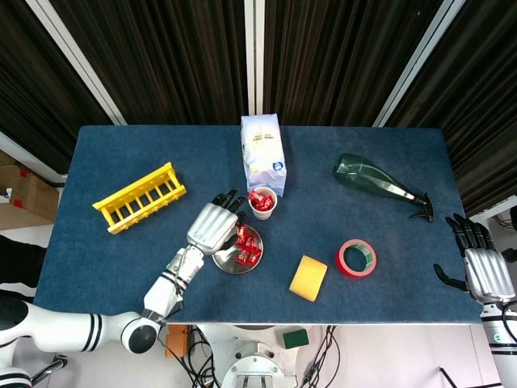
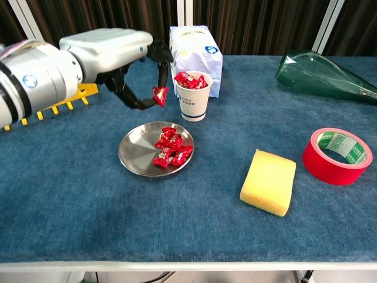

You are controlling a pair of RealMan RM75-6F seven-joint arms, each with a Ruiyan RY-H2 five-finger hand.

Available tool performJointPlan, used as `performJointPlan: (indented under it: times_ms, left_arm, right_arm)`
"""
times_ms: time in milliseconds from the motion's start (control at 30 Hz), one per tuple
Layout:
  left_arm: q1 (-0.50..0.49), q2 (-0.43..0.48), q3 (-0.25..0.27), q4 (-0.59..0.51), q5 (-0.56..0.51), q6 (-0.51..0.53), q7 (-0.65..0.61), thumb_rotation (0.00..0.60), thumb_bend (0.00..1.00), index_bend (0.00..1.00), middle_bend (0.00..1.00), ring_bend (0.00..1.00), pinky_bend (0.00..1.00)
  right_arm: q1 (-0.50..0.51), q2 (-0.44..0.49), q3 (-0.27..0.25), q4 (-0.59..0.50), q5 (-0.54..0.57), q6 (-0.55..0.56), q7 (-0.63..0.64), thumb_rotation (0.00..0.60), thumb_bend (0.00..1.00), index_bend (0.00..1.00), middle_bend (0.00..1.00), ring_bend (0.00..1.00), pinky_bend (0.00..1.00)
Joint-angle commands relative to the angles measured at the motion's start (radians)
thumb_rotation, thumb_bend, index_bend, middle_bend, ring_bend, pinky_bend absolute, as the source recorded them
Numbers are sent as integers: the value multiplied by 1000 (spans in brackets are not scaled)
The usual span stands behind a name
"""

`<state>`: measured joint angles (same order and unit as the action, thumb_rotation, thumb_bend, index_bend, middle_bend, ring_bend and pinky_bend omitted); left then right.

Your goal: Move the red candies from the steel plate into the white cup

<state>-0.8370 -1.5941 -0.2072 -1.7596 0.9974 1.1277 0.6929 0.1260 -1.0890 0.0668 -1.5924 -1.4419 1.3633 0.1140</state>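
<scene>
Left hand (image 2: 112, 56): raised above the counter (image 2: 70, 212), pinching one red candy (image 2: 158, 95) between thumb and a fingertip; other fingers loosely curved.
Held candy: hangs just beside the white cup's (image 2: 194, 100) rim, on its 9 o'clock side in the chest view, not yet over the mouth.
Key relation: the cup lies at about 3 o'clock from the pinched candy, very near; the carry looks almost done, and a short shift over the opening would likely precede letting go.
Nearer hand: the left, by far.
Right hand (image 1: 483, 268): at the counter's right edge, fingers spread, holding nothing, well apart from cup and plate.
White cup: upright, already heaped with red candies to the rim.
Steel plate (image 2: 134, 152): at 7 o'clock from the cup, a cluster of red candies (image 2: 171, 148) on its right half, left half bare.
</scene>
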Motion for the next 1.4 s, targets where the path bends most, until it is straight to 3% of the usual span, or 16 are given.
performJointPlan:
  times_ms: [33,233,633,1033,1400]
  left_arm:
    - [-45,-24,-62,50,-27,-5,-3,600,304,560,163,47,204]
    - [-105,-94,-124,187,-58,-24,-31,600,303,560,163,47,204]
    - [-162,-212,-131,385,-99,-68,-74,600,303,554,163,47,204]
    - [-176,-242,-127,437,-109,-78,-81,600,302,544,163,47,204]
    - [-171,-237,-116,433,-111,-81,-83,600,301,414,163,47,204]
  right_arm:
    - [0,1,0,0,0,0,2,600,289,0,0,0,0]
    - [-1,5,1,2,-1,2,13,600,289,0,0,0,0]
    - [-3,15,3,5,-3,4,40,600,288,0,0,0,0]
    - [-5,17,0,5,-11,9,46,600,289,0,0,0,0]
    - [-3,15,0,7,-8,5,43,600,289,0,0,0,0]
